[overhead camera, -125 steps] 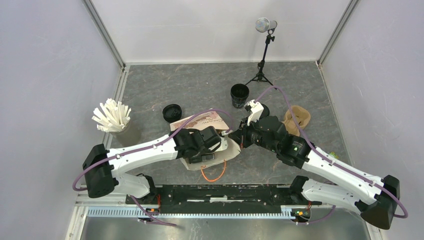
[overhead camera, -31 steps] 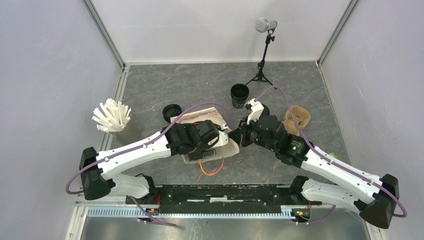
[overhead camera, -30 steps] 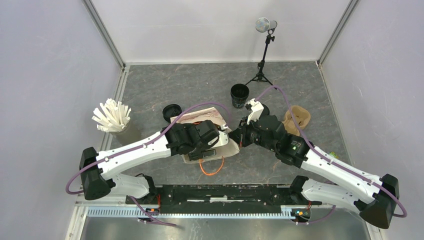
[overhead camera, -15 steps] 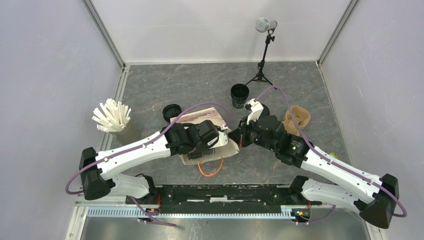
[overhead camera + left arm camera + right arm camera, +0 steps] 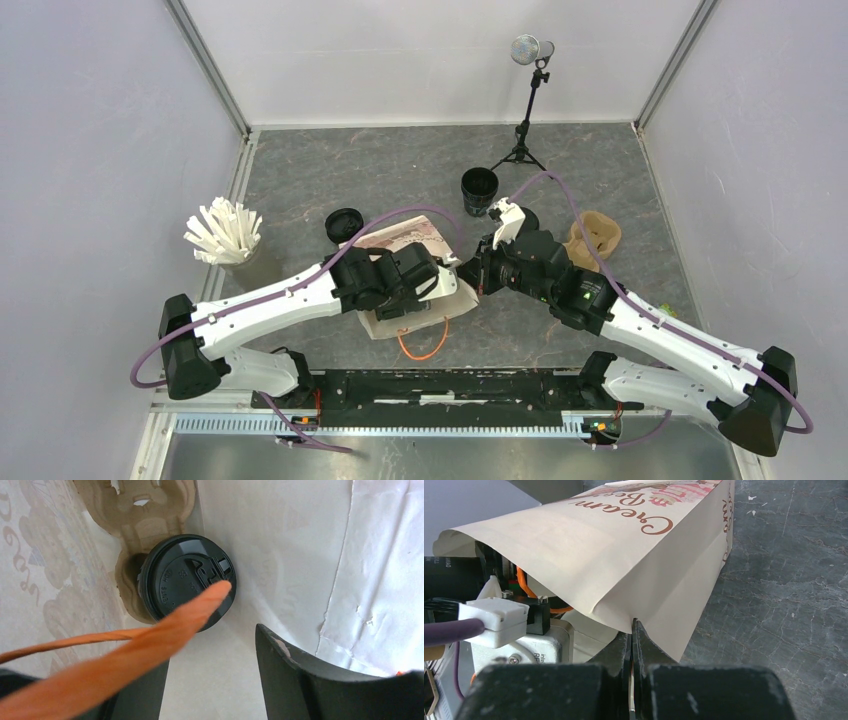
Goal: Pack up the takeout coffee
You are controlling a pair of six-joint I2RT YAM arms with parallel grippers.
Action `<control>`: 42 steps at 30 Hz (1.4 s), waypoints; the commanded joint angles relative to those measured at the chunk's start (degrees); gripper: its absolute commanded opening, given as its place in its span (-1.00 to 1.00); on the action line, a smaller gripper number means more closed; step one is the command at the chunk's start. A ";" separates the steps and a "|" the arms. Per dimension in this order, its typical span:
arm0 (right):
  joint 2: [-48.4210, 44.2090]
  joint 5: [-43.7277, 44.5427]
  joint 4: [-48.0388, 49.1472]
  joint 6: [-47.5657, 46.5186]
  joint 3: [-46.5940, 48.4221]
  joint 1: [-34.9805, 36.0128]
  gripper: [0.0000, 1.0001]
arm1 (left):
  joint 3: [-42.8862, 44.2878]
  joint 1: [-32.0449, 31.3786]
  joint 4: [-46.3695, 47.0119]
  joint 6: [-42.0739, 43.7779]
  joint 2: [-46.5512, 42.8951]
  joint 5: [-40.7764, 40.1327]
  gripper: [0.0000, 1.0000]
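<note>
Inside sits one lidded cup (image 5: 187, 582) — left end effector (image 5: 210, 655) parted, empty; right end effector (image 5: 630, 630) pinching bag (image 5: 624, 545).

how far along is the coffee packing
Done: one lidded cup sits in the pulp carrier inside the bag. In hand: the right gripper pinches the bag's edge, and the left gripper is open inside the bag, holding nothing. Left: an uncovered cup and a loose lid sit outside the bag.
</note>
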 commanded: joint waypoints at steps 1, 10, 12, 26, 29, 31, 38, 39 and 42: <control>0.27 -0.27 1.02 0.02 0.82 -0.28 -1.00 | 2.65 -0.35 0.42 -1.95 -0.04 -1.05 0.43; 0.91 -0.23 1.41 0.02 0.82 -0.46 -1.00 | 6.13 -1.00 0.19 -2.16 1.19 -0.39 0.33; 0.99 -0.23 1.49 0.01 0.91 -0.41 -1.00 | 6.44 -1.42 0.11 -2.44 1.59 -0.25 0.25; 1.16 -0.23 1.48 -0.28 1.26 -0.38 -1.00 | 4.65 -1.98 -0.23 -2.21 3.85 -0.96 -0.29; 1.20 -0.23 1.27 -0.57 1.61 -0.41 -1.00 | 3.89 -1.99 0.01 -2.18 4.55 -0.83 -0.38; 1.27 -1.14 1.23 -0.65 1.79 -0.38 -1.00 | 3.52 -2.00 0.13 -1.79 4.87 -1.19 -0.47; 0.99 -0.87 1.07 -0.66 1.70 -0.49 -1.00 | 0.73 -1.97 1.94 0.56 4.77 -3.95 -0.60; 0.86 -0.77 0.97 -0.62 1.71 -0.52 -1.00 | 0.29 -1.97 2.03 0.72 4.86 -4.05 -0.61; 0.80 -0.76 0.97 -0.42 1.76 -0.49 -1.00 | -0.75 -1.93 3.00 1.37 5.25 -4.68 -0.64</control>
